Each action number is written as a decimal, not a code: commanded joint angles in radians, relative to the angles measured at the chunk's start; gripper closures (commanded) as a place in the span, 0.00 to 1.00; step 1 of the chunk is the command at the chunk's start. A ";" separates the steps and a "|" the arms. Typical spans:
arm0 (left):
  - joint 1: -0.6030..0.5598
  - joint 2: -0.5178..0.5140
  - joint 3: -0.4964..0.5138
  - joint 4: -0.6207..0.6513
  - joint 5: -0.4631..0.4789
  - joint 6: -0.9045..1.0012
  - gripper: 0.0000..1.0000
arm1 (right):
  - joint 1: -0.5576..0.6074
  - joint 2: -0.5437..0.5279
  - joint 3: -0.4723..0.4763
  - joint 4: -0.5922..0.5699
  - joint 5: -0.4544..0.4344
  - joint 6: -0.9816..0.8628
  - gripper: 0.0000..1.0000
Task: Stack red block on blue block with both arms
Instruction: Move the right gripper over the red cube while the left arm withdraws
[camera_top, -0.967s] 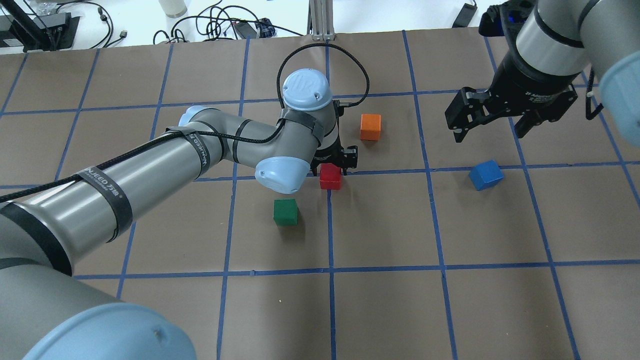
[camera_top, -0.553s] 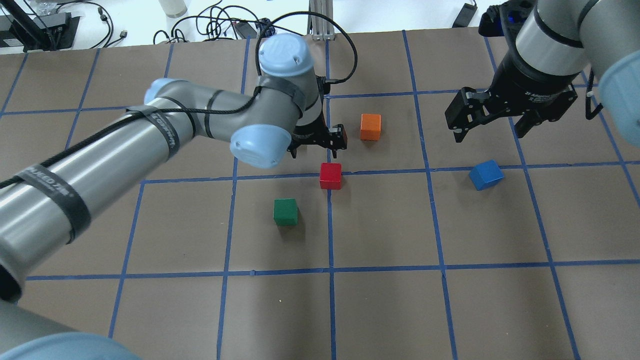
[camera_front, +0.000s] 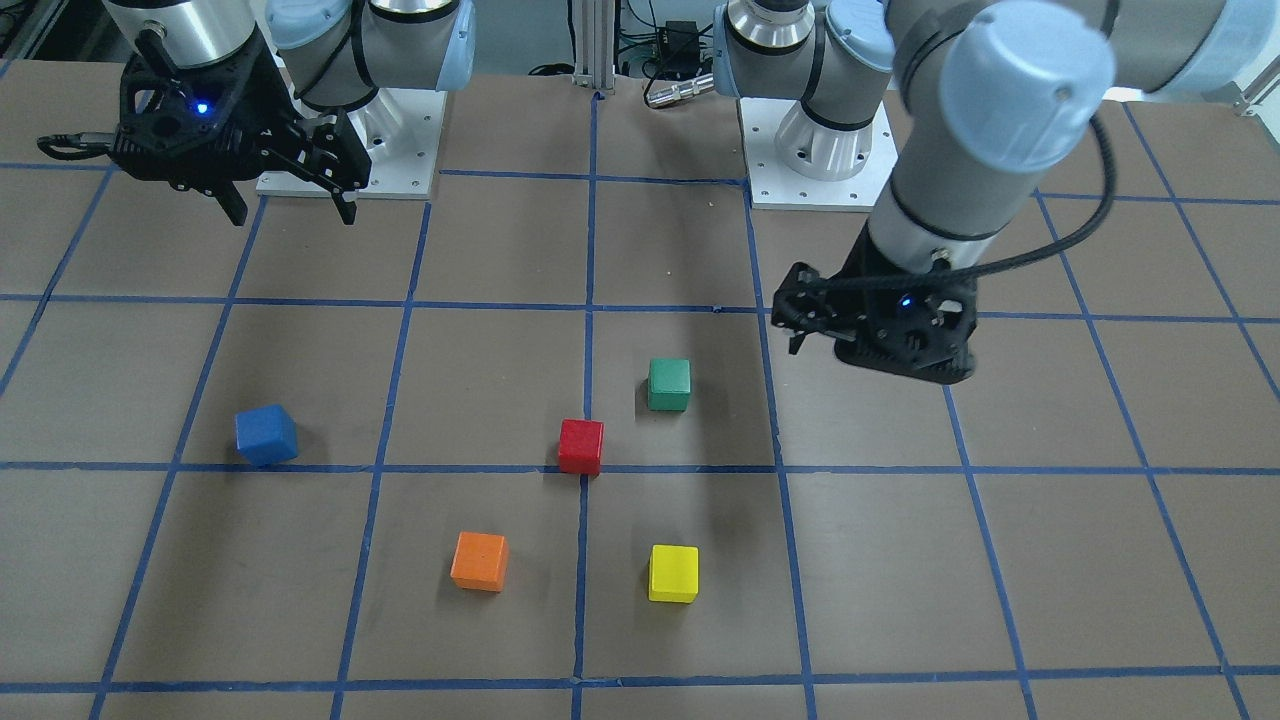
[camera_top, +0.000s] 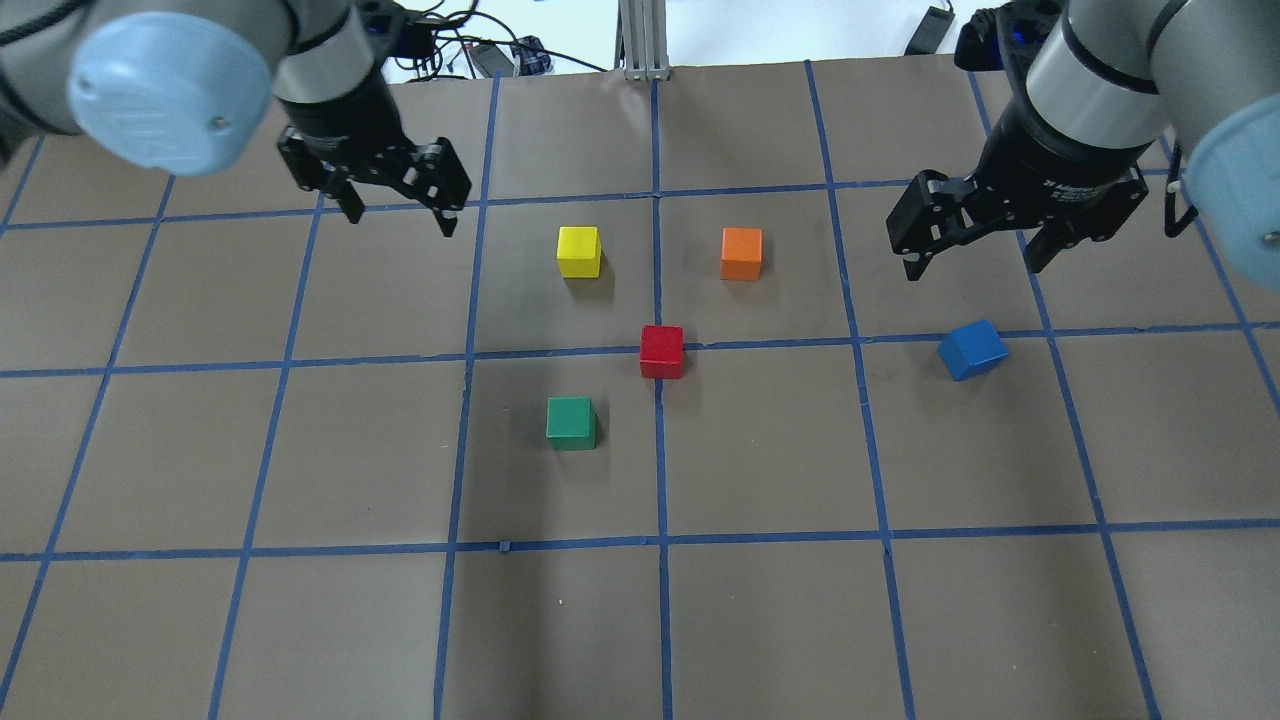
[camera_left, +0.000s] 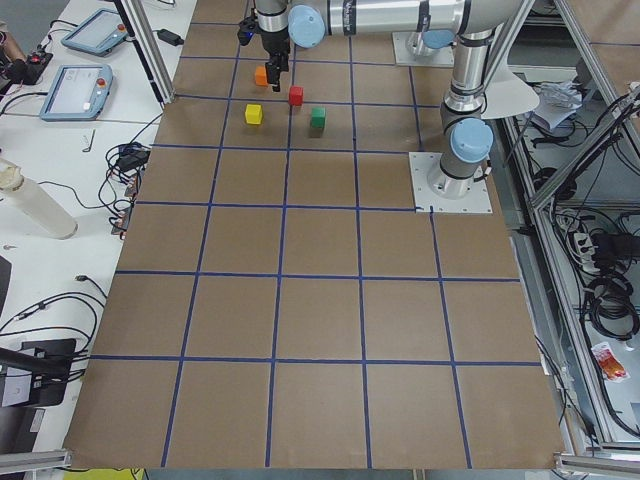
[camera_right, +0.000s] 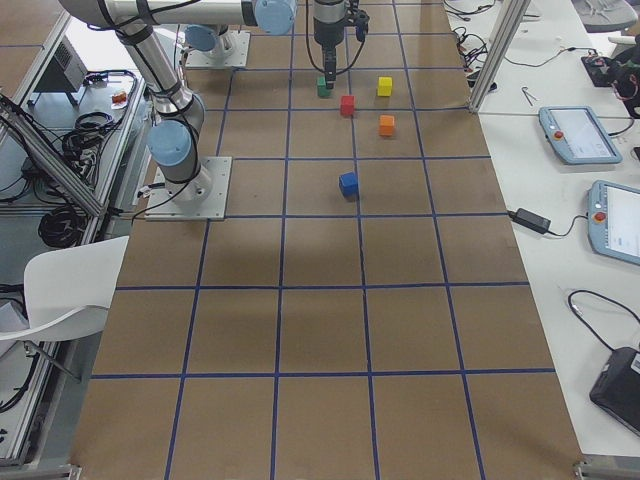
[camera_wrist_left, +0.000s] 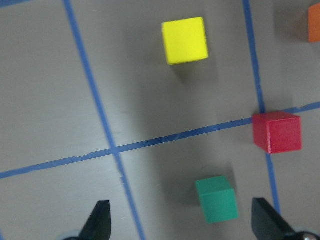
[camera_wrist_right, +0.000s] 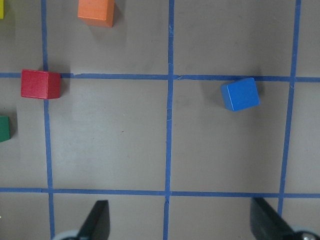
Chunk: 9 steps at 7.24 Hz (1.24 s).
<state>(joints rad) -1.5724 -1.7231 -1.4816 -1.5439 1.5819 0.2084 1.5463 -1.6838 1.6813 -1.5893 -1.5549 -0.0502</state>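
The red block (camera_top: 661, 351) sits on a blue tape crossing near the table's middle; it also shows in the front view (camera_front: 581, 446) and the left wrist view (camera_wrist_left: 277, 131). The blue block (camera_top: 972, 350) lies apart to the right, turned slightly, and shows in the right wrist view (camera_wrist_right: 240, 94). My left gripper (camera_top: 400, 218) hangs open and empty above the table, far to the left of the red block. My right gripper (camera_top: 973, 266) hangs open and empty above the table just beyond the blue block.
A green block (camera_top: 571, 422) lies near the red one on its near left. A yellow block (camera_top: 579, 251) and an orange block (camera_top: 741, 253) lie just beyond it. The arm bases (camera_front: 350, 160) stand at the table's robot side.
My left gripper has left the red block, risen and swung far to the left. The red block stays on the table. The yellow block is now uncovered. The right arm has barely moved.
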 joint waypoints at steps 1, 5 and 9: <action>0.043 0.129 -0.003 -0.094 0.009 0.014 0.00 | 0.012 0.019 0.029 -0.007 0.016 0.025 0.00; 0.002 0.155 -0.035 -0.082 0.004 -0.116 0.00 | 0.191 0.134 0.049 -0.180 0.003 0.253 0.00; -0.004 0.137 -0.039 -0.059 0.001 -0.121 0.00 | 0.348 0.334 0.040 -0.461 -0.008 0.486 0.00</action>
<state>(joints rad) -1.5765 -1.5725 -1.5245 -1.6128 1.5849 0.0887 1.8681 -1.4036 1.7258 -1.9863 -1.5573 0.3948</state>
